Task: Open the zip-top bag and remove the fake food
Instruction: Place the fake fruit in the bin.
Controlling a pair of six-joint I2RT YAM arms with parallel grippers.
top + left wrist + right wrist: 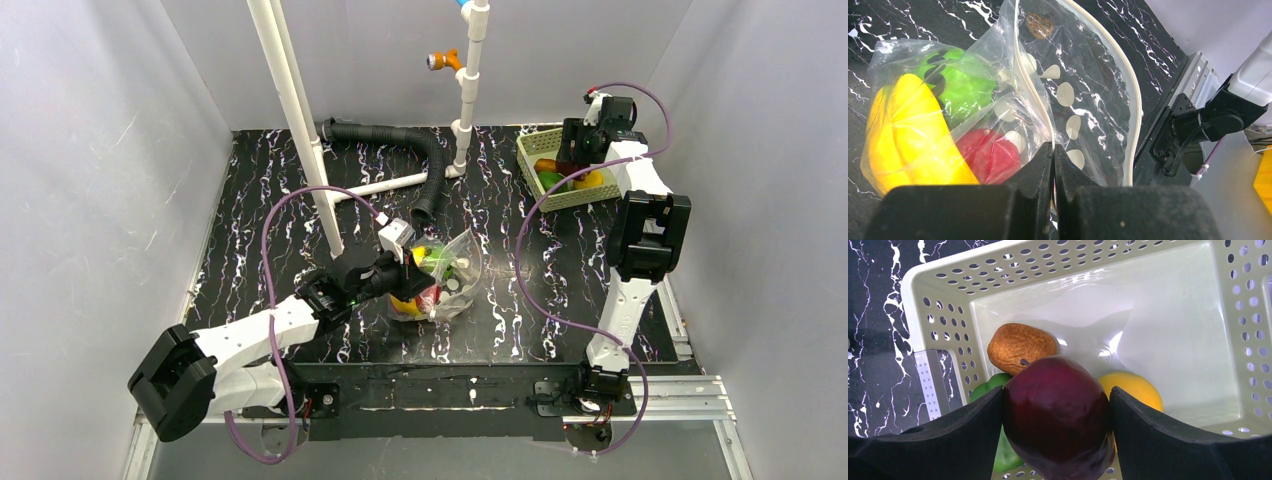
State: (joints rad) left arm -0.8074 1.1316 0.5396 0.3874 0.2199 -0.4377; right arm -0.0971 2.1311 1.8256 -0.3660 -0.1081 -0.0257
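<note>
While the left tool [1053, 165] is pressed fully shut, its two dark pads meet on a fold of the zip-top bag [1093, 100], pinching the clear film just beside one of the pale zipper strips. That bag lies on the black, white-veined desk [260, 200] near its middle, just ahead of the left arm. Its mouth gapes, the two zipper strips curving well apart from each other. Pale round dots are printed on the plastic. Inside it, on the left of the left wrist view, sit a yellow banana [913, 135], a green piece [955, 85] behind it and a red piece [988, 155] beside the tool's fingertip, all crowded together under the crinkled film.

Far back on the right side of the desk stands a pale green perforated basket [1168, 305], and the right tool [1055, 395] is over it. Its jaws stand wide and clamp a dark red apple [1055, 430] between them, each black pad touching one flank of the fruit. Beneath the apple, in one corner of the basket, lie an orange-brown pear-shaped piece [1020, 346], a yellow lemon [1135, 387] and a green pepper [988, 386], close together. A white pipe frame [300, 110] and a black corrugated hose [430, 170] occupy the back of the desk.
</note>
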